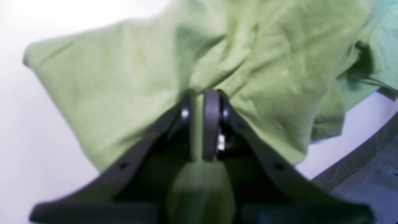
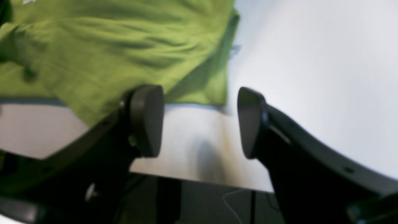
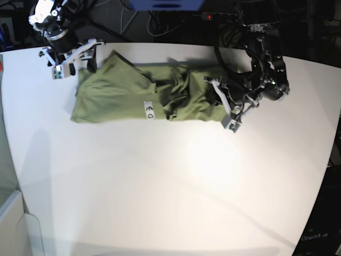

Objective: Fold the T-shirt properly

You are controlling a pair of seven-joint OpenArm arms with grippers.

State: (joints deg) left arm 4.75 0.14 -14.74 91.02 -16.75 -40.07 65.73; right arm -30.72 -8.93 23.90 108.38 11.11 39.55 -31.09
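The olive-green T-shirt (image 3: pixel 122 93) lies crumpled in a long band across the far part of the white table (image 3: pixel 170 181). Its small white label (image 3: pixel 149 110) faces up near the middle. At the shirt's right end in the base view, my left gripper (image 3: pixel 219 95) is shut on a fold of the T-shirt. The left wrist view shows my left gripper (image 1: pixel 202 96) with cloth (image 1: pixel 130 77) pinched between its pads. My right gripper (image 3: pixel 74 60) stands open at the shirt's far left corner. In the right wrist view my right gripper (image 2: pixel 199 121) holds nothing, and the shirt's edge (image 2: pixel 124 46) lies just beyond its fingertips.
The table's far edge (image 2: pixel 202 180) runs right under my right gripper. Cables and a power strip (image 3: pixel 213 16) lie beyond the table's back edge. The table's curved right edge (image 1: pixel 357 152) is well away from my left gripper.
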